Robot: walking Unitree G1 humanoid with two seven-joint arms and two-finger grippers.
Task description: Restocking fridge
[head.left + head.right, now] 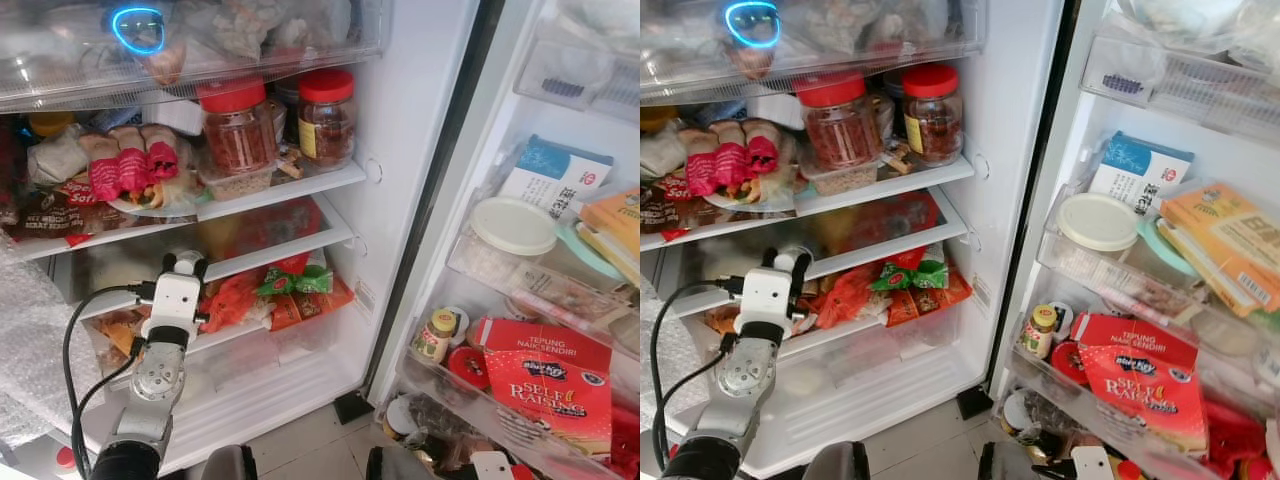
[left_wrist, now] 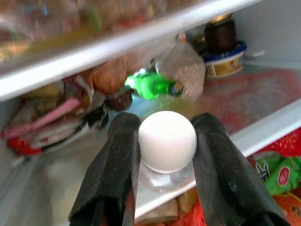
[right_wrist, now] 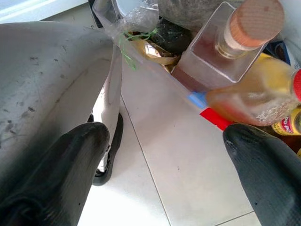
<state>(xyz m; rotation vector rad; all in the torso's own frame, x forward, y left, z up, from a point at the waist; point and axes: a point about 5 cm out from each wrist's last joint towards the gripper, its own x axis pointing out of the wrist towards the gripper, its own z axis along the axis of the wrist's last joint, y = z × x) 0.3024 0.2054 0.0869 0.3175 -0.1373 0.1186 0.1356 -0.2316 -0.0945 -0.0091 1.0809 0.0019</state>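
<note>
1. While the fridge (image 1: 400,130) stands open, the left gripper (image 2: 167,155) reaches in at the middle shelf (image 1: 285,252), its two black fingers (image 2: 113,165) pressed against either side of a bottle (image 2: 167,141), holding it.
2. Bottle: round white screw cap, clear neck and shoulder below the cap; the rest is hidden by the fingers. It sits at the front edge of the middle shelf, on the left side.
3. In the left eye view the left gripper (image 1: 185,265) shows from behind, white wrist block, black cable looping off to the left.
4. Deeper on that shelf: a green bottle (image 2: 153,85) lying on its side, a clear bag of grains (image 2: 183,68), a yellow tub (image 2: 225,63) with a dark jar on it. Blurry.
5. Upper shelf: two red-lidded jars (image 1: 240,125) side by side, red-wrapped packs (image 1: 125,165) on a plate to their left.
6. Below the middle shelf: orange and green snack packets (image 1: 285,290) in the drawer.
7. Door racks on the right: red flour box (image 1: 545,385), small yellow-capped jar (image 1: 434,335), white-lidded tub (image 1: 512,228).
8. Right gripper (image 3: 169,155) hangs low over the tile floor by the door's bottom rack, fingers wide apart, nothing between them; a cork-topped square bottle (image 3: 221,47) is just ahead.
</note>
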